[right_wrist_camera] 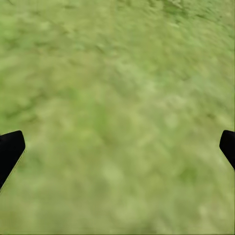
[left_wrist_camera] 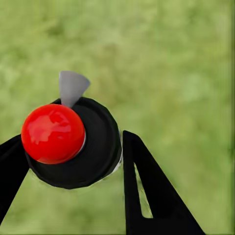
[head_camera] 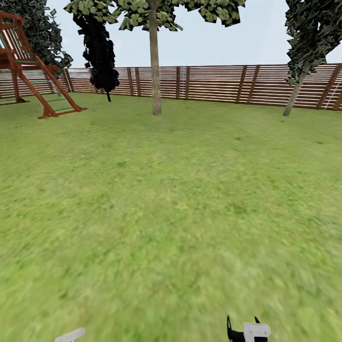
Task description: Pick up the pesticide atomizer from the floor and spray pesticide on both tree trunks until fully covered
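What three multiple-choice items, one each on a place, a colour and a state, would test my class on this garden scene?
1. Where does the wooden play frame stand in the head view?
A. far left, by the fence
B. centre of the lawn
C. far right

2. What colour is the round cap on the atomizer?
A. blue
B. red
C. yellow

3. What state is the right hand in?
A. shut on a bottle
B. shut on nothing
C. open over grass

Answers: 1 A, the play frame stands at the left before the fence. 2 B, the atomizer held in the left hand has a red cap. 3 C, the right hand has its fingers wide apart over the lawn.
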You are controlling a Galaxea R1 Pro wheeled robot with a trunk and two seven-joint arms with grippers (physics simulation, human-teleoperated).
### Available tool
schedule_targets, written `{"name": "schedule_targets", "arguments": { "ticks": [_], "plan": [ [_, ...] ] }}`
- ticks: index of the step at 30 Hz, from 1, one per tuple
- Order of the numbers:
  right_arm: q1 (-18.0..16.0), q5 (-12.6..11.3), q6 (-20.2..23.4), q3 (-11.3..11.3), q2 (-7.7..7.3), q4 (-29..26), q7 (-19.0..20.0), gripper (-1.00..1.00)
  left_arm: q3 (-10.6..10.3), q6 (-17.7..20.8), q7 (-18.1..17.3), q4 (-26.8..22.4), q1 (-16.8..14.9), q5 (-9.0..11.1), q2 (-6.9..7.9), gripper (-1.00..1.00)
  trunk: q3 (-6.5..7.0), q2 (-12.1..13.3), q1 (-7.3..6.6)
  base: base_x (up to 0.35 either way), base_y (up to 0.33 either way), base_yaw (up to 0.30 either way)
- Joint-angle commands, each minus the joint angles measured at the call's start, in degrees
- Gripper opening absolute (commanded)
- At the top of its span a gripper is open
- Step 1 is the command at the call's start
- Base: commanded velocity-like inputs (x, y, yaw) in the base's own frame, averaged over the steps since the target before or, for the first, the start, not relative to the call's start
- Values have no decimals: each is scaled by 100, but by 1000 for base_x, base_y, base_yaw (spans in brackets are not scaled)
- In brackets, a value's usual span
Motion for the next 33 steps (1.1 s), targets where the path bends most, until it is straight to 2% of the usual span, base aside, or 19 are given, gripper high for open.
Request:
{"name": "schedule_targets", "arguments": {
  "ticks": [1,33],
  "plan": [
    [-3,61,-6,-25,2,2,-41,100,48,-21,3,7,-4,-60,2,-100,-5,-2,3,338,0,0],
    [-3,61,-6,-25,3,2,-40,100,49,-21,4,7,-4,-60,2,-100,-5,-2,3,338,0,0]
  ]
}}
